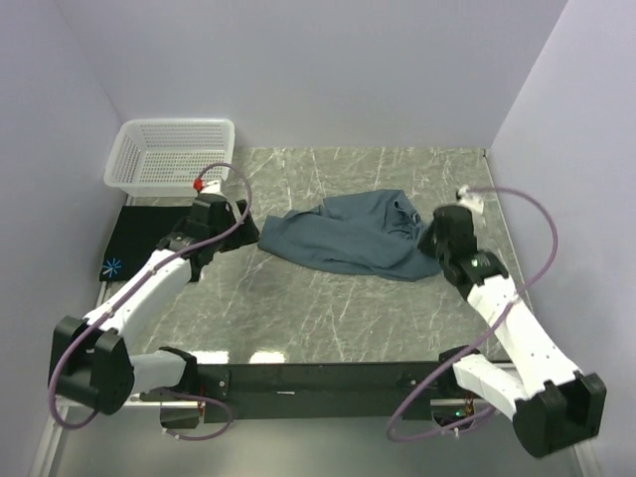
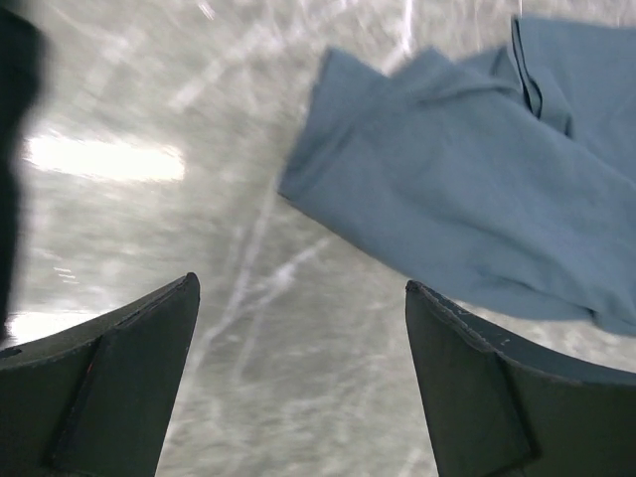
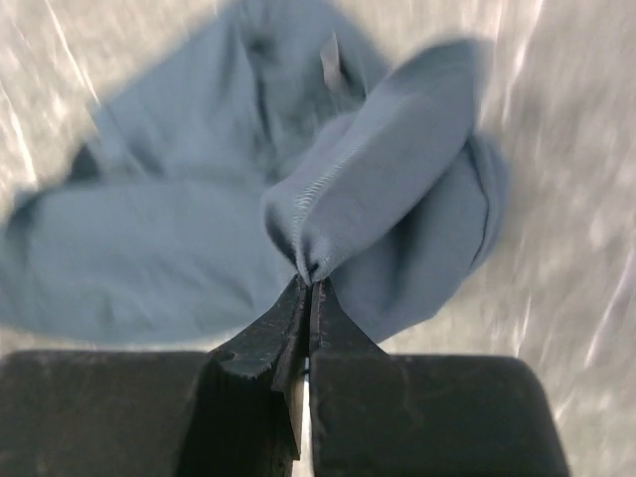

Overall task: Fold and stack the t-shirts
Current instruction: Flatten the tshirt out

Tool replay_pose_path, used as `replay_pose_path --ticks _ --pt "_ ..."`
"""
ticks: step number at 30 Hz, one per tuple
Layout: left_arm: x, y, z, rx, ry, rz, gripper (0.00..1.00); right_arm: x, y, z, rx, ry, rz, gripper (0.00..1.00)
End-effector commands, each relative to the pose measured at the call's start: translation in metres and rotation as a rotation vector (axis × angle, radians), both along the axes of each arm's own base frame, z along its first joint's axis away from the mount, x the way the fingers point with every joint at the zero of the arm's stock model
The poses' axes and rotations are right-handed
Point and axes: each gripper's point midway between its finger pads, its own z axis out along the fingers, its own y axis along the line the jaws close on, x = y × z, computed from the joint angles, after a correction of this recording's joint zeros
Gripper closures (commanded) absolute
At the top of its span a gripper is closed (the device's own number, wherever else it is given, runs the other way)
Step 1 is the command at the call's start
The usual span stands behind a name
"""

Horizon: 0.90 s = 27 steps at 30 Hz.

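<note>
The slate-blue t-shirt [image 1: 348,238] lies crumpled on the marble table [image 1: 328,318], slightly right of centre. My right gripper [image 1: 429,241] is at its right end, shut on a stitched fold of the cloth; in the right wrist view the gripper [image 3: 310,280] pinches the hem of the blue shirt [image 3: 149,248]. My left gripper [image 1: 238,224] hovers open just left of the shirt's left corner, with nothing between its fingers [image 2: 139,378]. In the left wrist view that gripper [image 2: 300,283] is over bare table with the shirt [image 2: 467,199] ahead on the right. The black t-shirt [image 1: 139,238] lies flat at far left, starburst print [image 1: 112,265] showing.
A white lattice basket [image 1: 169,154] stands at the back left corner, behind the black shirt. Pale walls close the table on the left, back and right. The black mounting rail [image 1: 328,378] runs along the near edge.
</note>
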Motion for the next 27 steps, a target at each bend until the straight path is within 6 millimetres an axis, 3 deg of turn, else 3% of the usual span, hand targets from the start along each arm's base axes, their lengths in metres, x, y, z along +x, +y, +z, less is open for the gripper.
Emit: replay_pose_path --ticks 1,2,3,5,6,8,9,10,12,13,15,16,21,24,25,27 --pt "0.012 -0.03 0.006 -0.153 0.013 -0.043 0.1 -0.03 0.01 -0.012 0.16 -0.047 -0.01 1.0" --pt "0.013 -0.033 0.003 -0.158 0.027 -0.048 0.1 -0.038 0.011 -0.019 0.203 -0.042 -0.022 1.0" --pt "0.016 -0.036 -0.007 -0.156 0.055 -0.05 0.1 -0.052 0.009 -0.042 0.21 0.009 -0.041 1.0" --pt "0.024 -0.041 -0.006 -0.148 0.062 -0.056 0.09 -0.068 0.012 -0.046 0.294 -0.011 -0.056 0.96" --pt "0.028 -0.043 -0.016 -0.129 0.089 -0.058 0.09 -0.079 0.013 -0.057 0.319 -0.002 -0.052 0.93" --pt "0.041 -0.048 -0.01 -0.11 0.08 -0.064 0.09 -0.089 0.016 -0.066 0.366 0.015 -0.058 0.81" --pt "0.045 -0.052 -0.019 -0.093 0.103 -0.077 0.09 -0.098 0.017 -0.074 0.38 0.043 -0.054 0.76" --pt "0.053 -0.058 -0.011 -0.094 0.089 -0.09 0.09 -0.102 0.017 -0.076 0.389 0.053 -0.063 0.66" --pt "0.066 -0.059 -0.022 -0.036 0.099 -0.074 0.09 -0.108 0.015 -0.075 0.39 0.052 -0.063 0.54" --pt "0.075 -0.067 -0.014 -0.031 0.073 -0.088 0.08 -0.108 0.016 -0.072 0.392 0.041 -0.052 0.46" --pt "0.089 -0.074 -0.025 0.038 0.07 -0.124 0.08 -0.106 0.021 -0.064 0.41 0.011 -0.024 0.4" --pt "0.099 -0.088 -0.014 0.056 0.03 -0.157 0.08 -0.106 0.022 -0.063 0.406 0.008 -0.006 0.38" --pt "0.138 -0.129 -0.019 0.198 -0.035 -0.362 0.13 -0.104 0.031 -0.064 0.41 0.023 0.045 0.38" --pt "0.148 -0.143 -0.035 0.24 -0.032 -0.454 0.21 -0.104 0.036 -0.063 0.417 0.02 0.078 0.38" --pt "0.155 -0.15 -0.027 0.23 -0.057 -0.476 0.22 -0.103 0.036 -0.063 0.411 0.018 0.083 0.38" --pt "0.165 -0.155 -0.033 0.244 -0.07 -0.497 0.27 -0.104 0.041 -0.063 0.426 0.019 0.109 0.38"
